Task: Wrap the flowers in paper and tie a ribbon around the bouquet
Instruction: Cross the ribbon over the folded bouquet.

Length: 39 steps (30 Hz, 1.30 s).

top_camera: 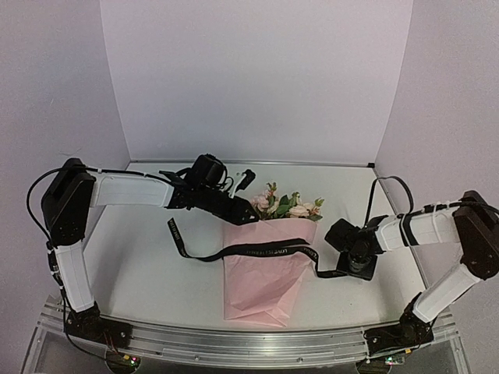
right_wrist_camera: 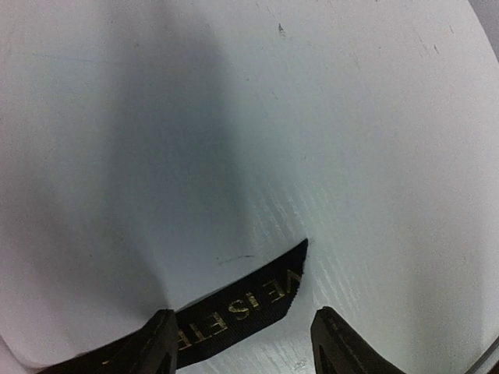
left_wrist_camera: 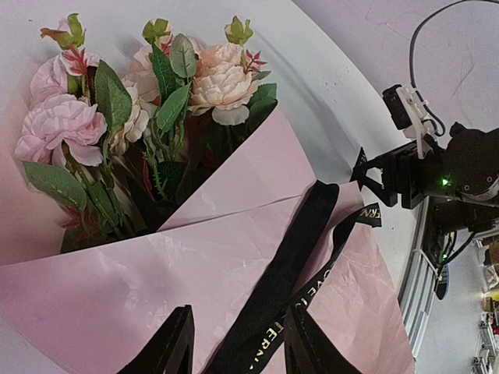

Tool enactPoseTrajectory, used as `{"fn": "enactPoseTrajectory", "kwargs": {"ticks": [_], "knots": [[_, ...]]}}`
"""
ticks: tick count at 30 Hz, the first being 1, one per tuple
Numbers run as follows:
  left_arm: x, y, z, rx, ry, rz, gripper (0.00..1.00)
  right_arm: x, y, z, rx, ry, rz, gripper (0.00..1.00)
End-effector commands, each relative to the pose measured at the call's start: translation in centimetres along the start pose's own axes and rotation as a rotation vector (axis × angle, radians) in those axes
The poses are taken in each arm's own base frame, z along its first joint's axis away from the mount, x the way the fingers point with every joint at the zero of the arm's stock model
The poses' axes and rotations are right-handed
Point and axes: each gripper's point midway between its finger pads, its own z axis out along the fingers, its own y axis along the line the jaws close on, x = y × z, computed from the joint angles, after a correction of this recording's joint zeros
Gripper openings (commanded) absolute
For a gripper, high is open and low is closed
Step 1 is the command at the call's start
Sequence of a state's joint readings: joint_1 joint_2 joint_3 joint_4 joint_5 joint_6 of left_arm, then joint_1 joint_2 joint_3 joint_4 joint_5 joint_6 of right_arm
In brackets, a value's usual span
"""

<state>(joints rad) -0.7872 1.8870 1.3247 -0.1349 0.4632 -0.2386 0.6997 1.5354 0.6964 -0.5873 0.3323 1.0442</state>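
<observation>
The bouquet lies mid-table: light pink paper (top_camera: 261, 284) folded into a cone, with the pink and cream flowers (top_camera: 284, 205) at its far end. The black lettered ribbon (top_camera: 257, 251) runs from the table on the left across the cone to the right. My left gripper (top_camera: 248, 218) hovers at the cone's upper left. In the left wrist view it (left_wrist_camera: 238, 347) is open, and two strands of ribbon (left_wrist_camera: 300, 249) pass between its fingers over the paper (left_wrist_camera: 117, 288), below the flowers (left_wrist_camera: 156, 86). My right gripper (right_wrist_camera: 245, 343) is open over the ribbon's end (right_wrist_camera: 242, 304), which lies flat on the table.
A white table (top_camera: 156, 273) is enclosed by pale walls on three sides. An aluminium rail (top_camera: 249, 343) runs along the near edge between the arm bases. The right arm (left_wrist_camera: 437, 171) shows at the right of the left wrist view, just beyond the cone.
</observation>
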Motion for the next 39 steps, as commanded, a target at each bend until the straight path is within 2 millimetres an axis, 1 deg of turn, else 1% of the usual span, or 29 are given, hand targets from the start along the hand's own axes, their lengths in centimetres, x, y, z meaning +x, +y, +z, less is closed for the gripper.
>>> {"fn": "enactPoseTrajectory", "kwargs": {"ticks": [1, 3, 5, 6, 7, 9, 11, 15, 17, 19, 21, 23, 25, 27, 29, 31, 33, 34, 36, 37, 39], "knots": [[-1.7, -1.2, -1.5, 0.013, -0.035, 0.048, 0.41, 0.6, 0.5, 1.7, 0.028, 0.03, -0.001, 0.42], [-1.9, -1.3, -1.7, 0.01, -0.038, 0.052, 0.41, 0.9, 0.4, 2.0, 0.039, 0.039, -0.009, 0.24], [-2.2, -1.5, -1.9, 0.012, -0.043, 0.059, 0.41, 0.6, 0.2, 1.7, 0.031, 0.026, -0.008, 0.04], [-2.4, -1.6, -1.9, 0.015, -0.045, 0.065, 0.4, 0.2, 0.1, 1.2, 0.024, 0.011, -0.013, 0.01], [-2.5, -1.7, -2.0, 0.017, -0.046, 0.071, 0.4, -0.2, 0.0, 0.7, 0.018, -0.005, -0.02, 0.0], [-2.9, -2.0, -2.1, 0.025, -0.054, 0.086, 0.41, -1.3, -0.1, -0.8, 0.006, -0.036, -0.041, 0.0], [-3.2, -2.2, -2.1, 0.031, -0.058, 0.095, 0.41, -2.2, 0.3, -2.3, -0.026, -0.052, -0.061, 0.0], [-3.5, -2.4, -2.3, 0.037, -0.069, 0.103, 0.41, -2.8, 1.0, -4.1, -0.1, -0.057, -0.048, 0.0], [-3.5, -2.7, -2.5, 0.046, -0.073, 0.108, 0.41, -2.9, 2.3, -4.6, -0.173, -0.057, -0.055, 0.08], [-3.5, -3.1, -2.7, 0.064, -0.074, 0.117, 0.41, -2.8, 4.2, -5.4, -0.268, -0.071, -0.088, 0.23], [-3.5, -3.3, -2.9, 0.069, -0.072, 0.119, 0.41, -2.4, 5.9, -6.4, -0.337, -0.095, -0.17, 0.29], [-3.5, -3.3, -3.0, 0.068, -0.073, 0.124, 0.41, -2.0, 6.9, -7.0, -0.362, -0.121, -0.238, 0.34], [-3.5, -3.3, -3.1, 0.063, -0.071, 0.125, 0.41, -1.6, 6.6, -6.5, -0.322, -0.118, -0.251, 0.4], [-3.5, -3.3, -3.3, 0.062, -0.072, 0.126, 0.41, -1.8, 4.9, -5.3, -0.224, -0.126, -0.211, 0.4], [-3.5, -3.4, -3.3, 0.061, -0.074, 0.126, 0.41, -2.0, 3.6, -4.1, -0.166, -0.109, -0.16, 0.41], [-3.5, -3.4, -3.4, 0.06, -0.073, 0.124, 0.41, -2.1, 3.2, -3.3, -0.141, -0.089, -0.129, 0.41], [-3.4, -3.4, -3.4, 0.061, -0.07, 0.123, 0.41, -2.0, 3.8, -3.1, -0.14, -0.072, -0.138, 0.41], [-3.5, -3.4, -3.4, 0.061, -0.07, 0.124, 0.41, -2.0, 4.2, -3.0, -0.142, -0.062, -0.142, 0.39], [-3.5, -3.5, -3.4, 0.07, -0.066, 0.126, 0.41, -2.0, 4.7, -2.9, -0.147, -0.052, -0.138, 0.31], [-3.5, -3.8, -3.4, 0.085, -0.063, 0.13, 0.41, -2.0, 4.8, -3.1, -0.153, -0.051, -0.132, 0.27], [-3.5, -4.6, -3.4, 0.121, -0.06, 0.147, 0.42, -2.5, 4.9, -3.9, -0.178, -0.067, -0.118, 0.23]]}}
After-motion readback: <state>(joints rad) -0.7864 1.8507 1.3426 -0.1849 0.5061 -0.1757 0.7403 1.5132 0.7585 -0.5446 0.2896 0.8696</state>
